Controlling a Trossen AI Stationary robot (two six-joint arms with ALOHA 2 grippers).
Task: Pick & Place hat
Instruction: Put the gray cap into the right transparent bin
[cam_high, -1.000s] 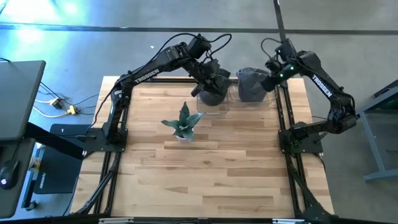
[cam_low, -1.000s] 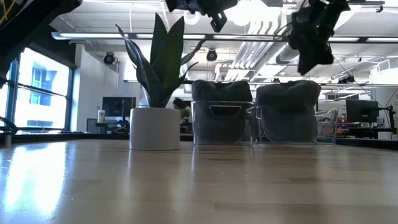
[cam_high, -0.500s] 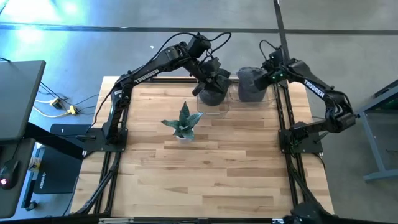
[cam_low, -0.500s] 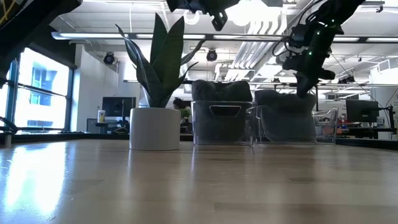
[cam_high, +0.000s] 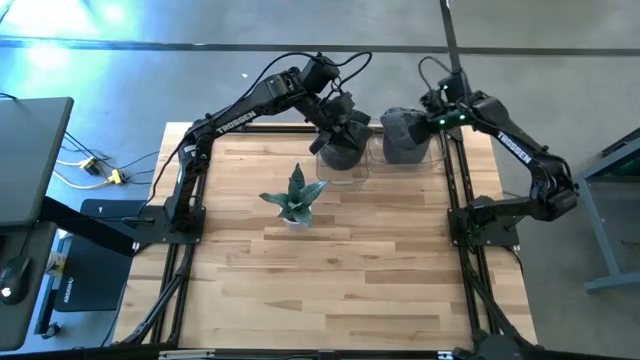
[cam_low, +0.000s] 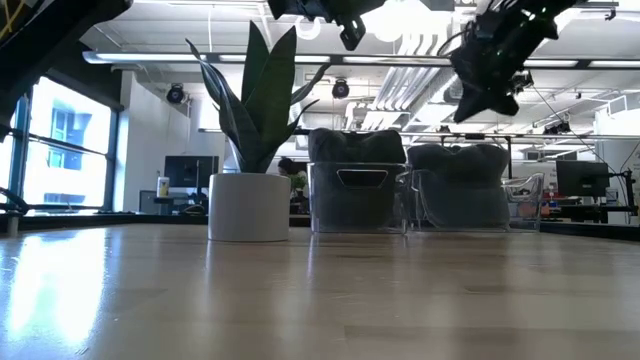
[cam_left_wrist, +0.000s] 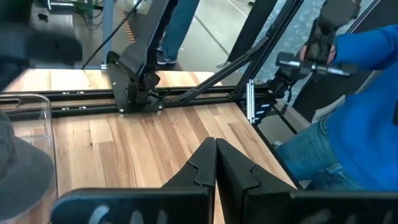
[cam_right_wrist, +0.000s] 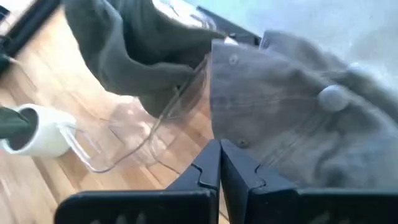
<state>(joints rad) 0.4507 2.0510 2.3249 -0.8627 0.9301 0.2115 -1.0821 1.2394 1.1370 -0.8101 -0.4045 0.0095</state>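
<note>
Two dark grey hats sit in clear containers at the table's far edge: one hat (cam_high: 342, 155) in the left container (cam_low: 358, 195), the other hat (cam_high: 405, 135) in the right container (cam_low: 465, 200). My right gripper (cam_right_wrist: 219, 152) is shut with nothing in it. It slants down just above the right hat (cam_right_wrist: 298, 118), clear of its crown (cam_low: 460, 155) in the low view. My left gripper (cam_left_wrist: 216, 152) hangs shut and empty high over the left container (cam_high: 345, 128).
A potted plant (cam_high: 295, 197) in a white pot (cam_low: 248, 207) stands left of the containers, toward the table's middle. The wooden tabletop (cam_high: 330, 280) lies bare nearer the front. A person in blue (cam_left_wrist: 360, 124) stands beyond the table's front edge.
My right gripper dipped onto the right hat's crown, shut its fingers, then rose clear again. The hat stays in its container, its crown now lower and flatter than a second ago.
</note>
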